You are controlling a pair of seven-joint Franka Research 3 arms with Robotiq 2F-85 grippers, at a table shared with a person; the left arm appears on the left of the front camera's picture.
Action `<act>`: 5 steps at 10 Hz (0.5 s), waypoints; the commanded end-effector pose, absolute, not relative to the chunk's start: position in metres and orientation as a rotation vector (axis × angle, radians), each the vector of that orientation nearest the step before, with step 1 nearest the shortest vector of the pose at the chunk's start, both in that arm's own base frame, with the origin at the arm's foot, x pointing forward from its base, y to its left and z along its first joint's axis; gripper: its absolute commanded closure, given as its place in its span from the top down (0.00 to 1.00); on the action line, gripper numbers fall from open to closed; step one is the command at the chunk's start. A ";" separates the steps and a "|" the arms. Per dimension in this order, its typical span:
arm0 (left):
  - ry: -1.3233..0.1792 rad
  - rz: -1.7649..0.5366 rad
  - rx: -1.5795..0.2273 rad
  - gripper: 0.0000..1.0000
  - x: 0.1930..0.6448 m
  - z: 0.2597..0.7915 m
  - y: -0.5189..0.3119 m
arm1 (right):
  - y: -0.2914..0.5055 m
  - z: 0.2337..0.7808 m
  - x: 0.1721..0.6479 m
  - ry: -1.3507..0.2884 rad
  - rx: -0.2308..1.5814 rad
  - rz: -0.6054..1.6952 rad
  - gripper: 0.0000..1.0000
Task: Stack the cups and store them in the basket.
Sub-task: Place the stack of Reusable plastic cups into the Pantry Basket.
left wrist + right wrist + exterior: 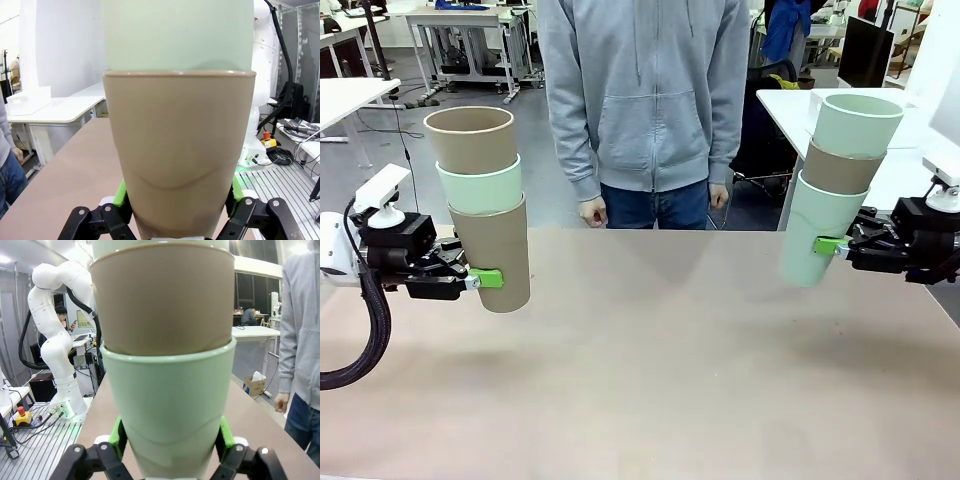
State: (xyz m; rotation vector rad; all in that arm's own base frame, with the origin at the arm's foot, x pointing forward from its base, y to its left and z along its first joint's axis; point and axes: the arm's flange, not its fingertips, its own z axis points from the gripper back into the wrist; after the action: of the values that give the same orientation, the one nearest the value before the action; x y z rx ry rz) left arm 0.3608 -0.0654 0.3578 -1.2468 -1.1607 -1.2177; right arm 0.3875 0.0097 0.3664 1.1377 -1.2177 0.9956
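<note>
Front view: left end effector [492, 277] is clamping tan-based cups [488, 235] at 9 o'clock, right end effector [818, 245] mint-based cups [842, 168] at 3

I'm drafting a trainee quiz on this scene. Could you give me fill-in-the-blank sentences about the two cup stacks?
1. The left gripper grips the left stack by its lowest cup, which is ____ (mint or brown).
2. The right gripper holds the right stack of ____ cups.
3. That stack's middle cup is ____ (mint or brown).
Missing words: brown; three; brown.
</note>
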 end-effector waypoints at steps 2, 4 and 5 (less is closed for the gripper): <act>-1.162 -1.218 -1.256 0.85 0.360 0.363 -0.066 | 0.011 0.370 0.388 -1.226 1.135 0.999 0.86; -1.162 -1.218 -1.256 0.85 0.360 0.363 -0.066 | 0.011 0.370 0.388 -1.226 1.135 0.999 0.86; -1.162 -1.218 -1.256 0.85 0.360 0.363 -0.066 | 0.011 0.370 0.388 -1.226 1.135 0.999 0.86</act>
State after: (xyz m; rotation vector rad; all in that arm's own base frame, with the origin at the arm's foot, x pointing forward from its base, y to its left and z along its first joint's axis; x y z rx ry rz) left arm 0.3608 -0.0654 0.3578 -1.2468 -1.1607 -1.2177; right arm 0.3875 0.0097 0.3664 1.1377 -1.2177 0.9956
